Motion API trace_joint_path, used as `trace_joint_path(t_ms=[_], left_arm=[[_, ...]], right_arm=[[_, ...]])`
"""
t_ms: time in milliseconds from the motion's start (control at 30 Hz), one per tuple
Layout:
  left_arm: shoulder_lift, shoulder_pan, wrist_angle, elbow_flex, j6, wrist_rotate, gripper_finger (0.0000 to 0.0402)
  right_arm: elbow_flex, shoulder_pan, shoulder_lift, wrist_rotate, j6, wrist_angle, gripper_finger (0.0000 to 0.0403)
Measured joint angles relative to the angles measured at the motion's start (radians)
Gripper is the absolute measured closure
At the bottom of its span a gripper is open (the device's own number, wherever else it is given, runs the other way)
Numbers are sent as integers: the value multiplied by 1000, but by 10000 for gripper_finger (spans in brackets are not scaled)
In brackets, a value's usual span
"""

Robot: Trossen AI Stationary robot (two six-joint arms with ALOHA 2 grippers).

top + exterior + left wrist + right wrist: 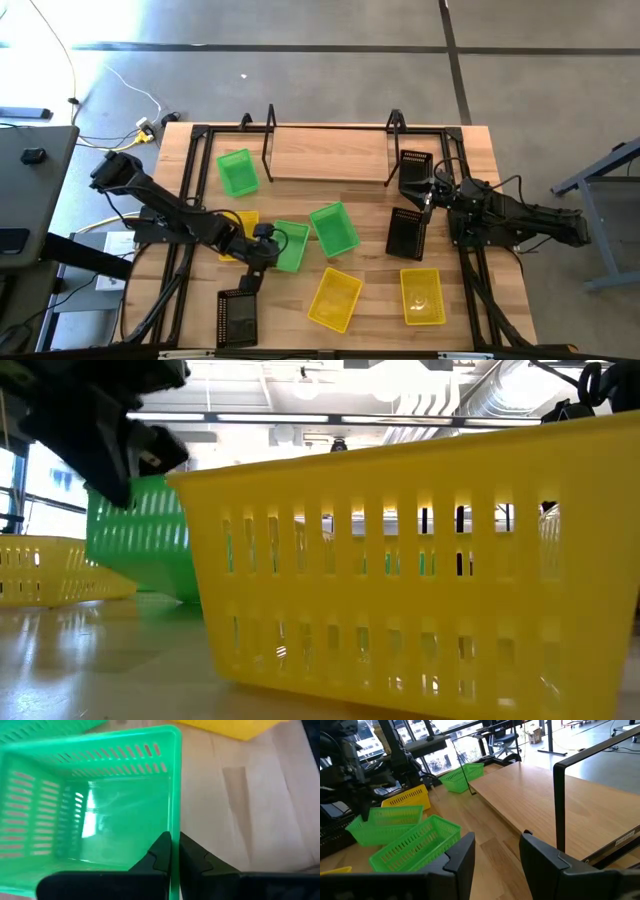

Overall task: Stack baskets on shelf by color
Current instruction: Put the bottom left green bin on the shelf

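Three green baskets show in the high view: one by the shelf's left end (pixel 237 170), one mid-table (pixel 333 228), and one (pixel 290 247) in my left gripper (pixel 262 240), which is shut on its wall. The shelf (pixel 328 153) stands at the far edge with its plank bare. Yellow baskets lie under my left arm (pixel 243 222) and near the front edge (pixel 335 298) (pixel 422 295). My right gripper (pixel 430 195) is open and holds nothing. It hovers between two black baskets (pixel 415 168) (pixel 408 233), facing the shelf plank (pixel 540 795). My left gripper holds the green basket by the top rim of one side wall (pixel 175 832), near a corner. One finger (pixel 157 855) is inside the basket and the other (pixel 197 857) outside, with the wall pinched between them. In the low view the basket (pixel 140 540) sits tilted below the gripper.
A third black basket (pixel 237 317) lies at the near left corner. The shelf's black rod frame (pixel 559 805) rises close in front of my right gripper. In the low view a yellow basket (pixel 420 560) fills most of the picture. Bare tabletop lies in front of the shelf.
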Motion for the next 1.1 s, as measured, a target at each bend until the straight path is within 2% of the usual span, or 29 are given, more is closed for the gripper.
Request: trace_joint_path(t_ms=[300,467,700,1100], left_arm=[[0,1,-183,96,-10,-65,398],[-1,2,-194,133,-7,-72,398],[-17,17,-229,185,21,-132,398],[-35,153,-226,261,194,-181,399]], right_arm=[[0,0,0,0,-1,0,263],[0,0,0,0,0,0,263],[0,0,0,0,-2,0,263],[0,0,0,0,-1,0,263]])
